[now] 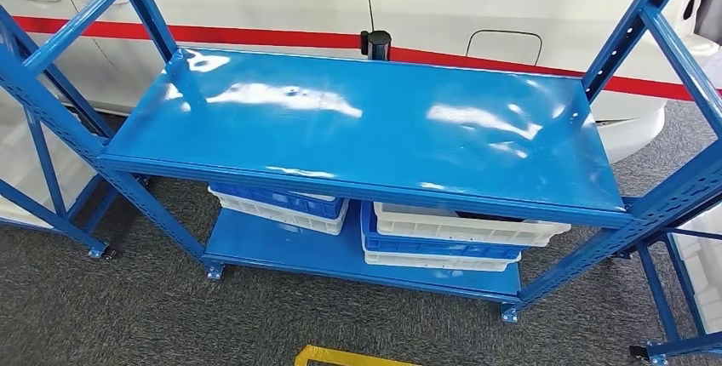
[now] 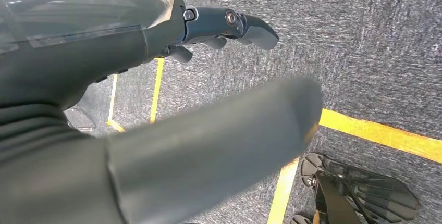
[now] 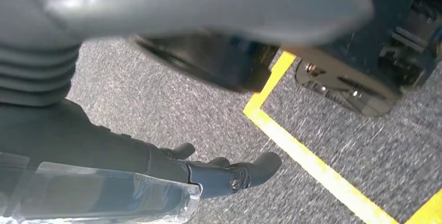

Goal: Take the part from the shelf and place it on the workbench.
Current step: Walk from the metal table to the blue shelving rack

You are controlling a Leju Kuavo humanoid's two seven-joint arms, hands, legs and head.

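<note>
**Blue shelf ahead, both hands hanging over the carpet**

Straight ahead in the head view stands a blue metal shelf [image 1: 366,123] on flat foot plates, its glossy upper board bare and catching white reflections. On the lower board [image 1: 340,255] sit two stacks of shallow crates: a blue and white stack [image 1: 281,204] to the left, and a white and blue stack [image 1: 451,234] to the right, whose top white crate shows something dark inside, too hidden under the upper board to identify. Whether that is the part cannot be told.

Behind the shelf runs a white car body [image 1: 281,0] with a red stripe, and a black post top [image 1: 375,42] rises just past the rear edge of the shelf. More blue frames stand at either side. Grey carpet [image 1: 128,315] covers the floor, with a yellow line corner [image 1: 340,356] near the bottom edge.

Seen from the wrists, the left hand [image 2: 219,31] hangs above carpet crossed by yellow tape [image 2: 380,135], fingers loosely extended and apart, holding nothing. The right hand [image 3: 219,172] likewise hangs over carpet, fingers apart and unloaded.
</note>
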